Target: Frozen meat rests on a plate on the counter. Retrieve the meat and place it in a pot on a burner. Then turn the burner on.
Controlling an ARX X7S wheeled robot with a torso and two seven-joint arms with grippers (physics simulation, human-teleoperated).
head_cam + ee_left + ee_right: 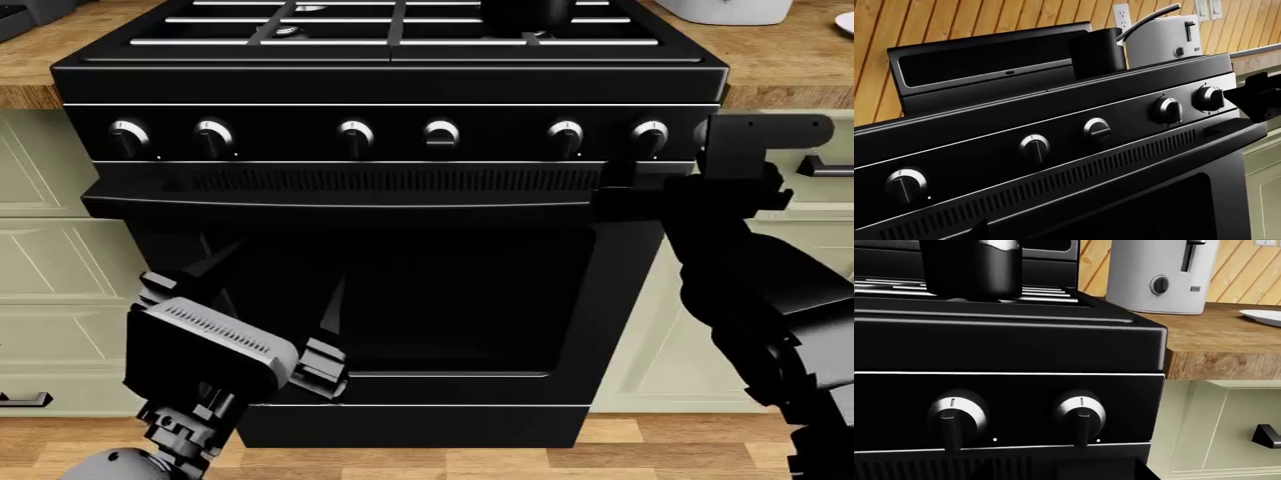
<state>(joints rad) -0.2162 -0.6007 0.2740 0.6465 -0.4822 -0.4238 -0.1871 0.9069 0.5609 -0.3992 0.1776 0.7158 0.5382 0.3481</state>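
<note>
The black pot (974, 267) stands on the stove grates at the back right, its silvery handle showing in the left wrist view (1147, 17). It also shows in the head view (527, 12). The white plate (1262, 315) lies on the wood counter (1214, 335) beyond the toaster; only its edge shows, and the meat is out of view. A silver burner (310, 8) peeks under the grates. My right gripper (627, 195) hangs at the stove front just below the two rightmost knobs (1081, 412); its jaws are too dark to read. My left gripper (274, 285) is open and empty, low before the oven door.
The black stove front carries six knobs (354, 135) above the oven handle (334, 200). A white toaster (1157, 275) stands on the counter right of the stove. Cream cabinets (40, 250) with black handles (1267, 436) flank the oven.
</note>
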